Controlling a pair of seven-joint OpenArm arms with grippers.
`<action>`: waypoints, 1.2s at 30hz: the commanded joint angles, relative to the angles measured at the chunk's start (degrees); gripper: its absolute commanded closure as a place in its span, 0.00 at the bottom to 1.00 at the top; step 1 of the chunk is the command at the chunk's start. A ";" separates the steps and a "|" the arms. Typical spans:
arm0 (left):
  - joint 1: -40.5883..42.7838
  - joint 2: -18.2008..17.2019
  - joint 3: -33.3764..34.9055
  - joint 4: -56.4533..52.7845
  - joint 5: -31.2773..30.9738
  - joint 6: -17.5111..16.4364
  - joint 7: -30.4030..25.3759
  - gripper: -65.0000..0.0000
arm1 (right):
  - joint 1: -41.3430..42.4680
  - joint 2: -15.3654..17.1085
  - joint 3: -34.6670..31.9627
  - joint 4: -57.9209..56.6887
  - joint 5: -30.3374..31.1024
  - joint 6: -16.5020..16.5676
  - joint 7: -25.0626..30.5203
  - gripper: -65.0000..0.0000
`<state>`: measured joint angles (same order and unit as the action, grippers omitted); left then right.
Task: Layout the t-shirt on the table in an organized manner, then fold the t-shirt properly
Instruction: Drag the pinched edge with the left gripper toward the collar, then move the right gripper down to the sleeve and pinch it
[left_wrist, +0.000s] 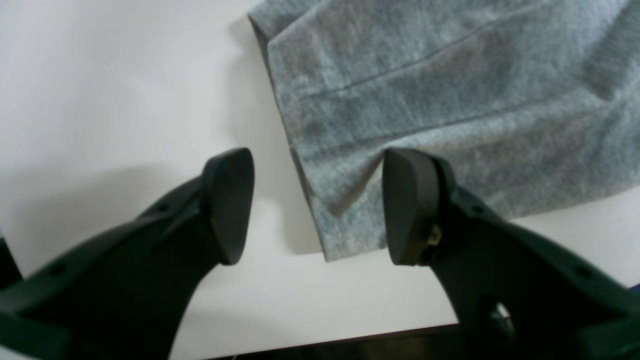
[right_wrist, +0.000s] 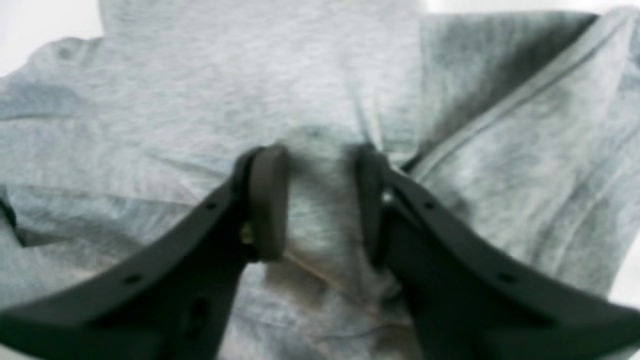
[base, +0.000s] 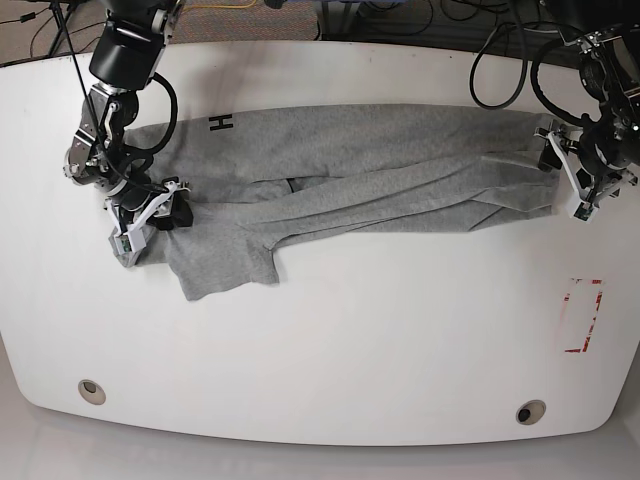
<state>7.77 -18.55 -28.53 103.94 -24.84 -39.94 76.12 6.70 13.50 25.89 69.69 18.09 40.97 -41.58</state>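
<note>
Across the far half of the white counter (base: 320, 330) the grey t-shirt (base: 360, 170) lies stretched sideways in a long band, folded over itself along the middle, one sleeve spilling toward the near edge. At the hem end, the left pincer (left_wrist: 317, 205) hangs partly open well above the shirt's corner, one finger over bare counter and the other over cloth, holding nothing. At the sleeve and collar end, the right pincer (right_wrist: 317, 200) stands partly open with a ridge of cloth bunched between its fingers; whether it truly grips that ridge I cannot tell.

The layout step looks unfinished: the body is doubled along its length and creased. To do it well, I would judge that each pincer should take a single layer at an outer corner, not a bunched fold, then draw the two ends apart and toward the near edge so the doubled layer opens flat. Pinching two layers would likely drag the crease along.
</note>
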 joint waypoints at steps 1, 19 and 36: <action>-1.31 -1.10 -1.75 4.32 -3.16 -0.06 0.23 0.41 | 0.20 0.70 0.09 0.24 -2.04 -0.97 -2.15 0.62; -10.01 2.50 -0.96 -11.41 -0.87 -0.06 -6.45 0.41 | 0.20 0.70 0.09 0.24 -1.95 -0.97 -2.15 0.64; -9.92 0.22 3.52 -31.98 3.17 -0.06 -18.49 0.60 | 0.29 0.53 0.18 7.89 -1.87 -0.97 -5.49 0.62</action>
<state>-2.50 -17.74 -25.12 72.71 -24.69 -40.64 55.33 6.24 13.04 25.87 74.11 16.53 40.47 -45.32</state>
